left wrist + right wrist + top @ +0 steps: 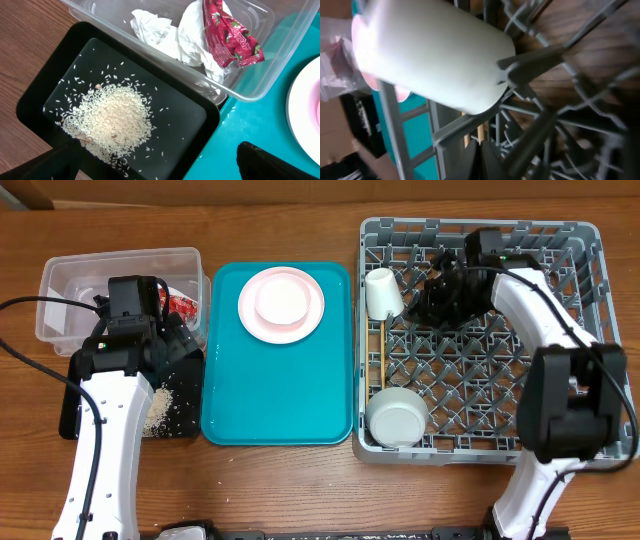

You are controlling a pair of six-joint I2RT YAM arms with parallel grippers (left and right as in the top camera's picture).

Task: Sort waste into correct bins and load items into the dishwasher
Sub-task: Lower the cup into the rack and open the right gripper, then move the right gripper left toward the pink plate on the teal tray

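In the grey dish rack (480,227), my right fingers (432,298) are pressed together just beside the white cup (383,292). The clear tub (250,87) holds a napkin (165,35) and a wrapper (230,35). My left fingers (272,160), spread wide, hover over rice (112,120) in the black tray (185,115).

White cup (435,55) blurred; pink plate (304,107) edge-cropped

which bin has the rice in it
The shallow black tray: loose rice is piled in it. The clear tub holds a crumpled napkin and red wrapper.
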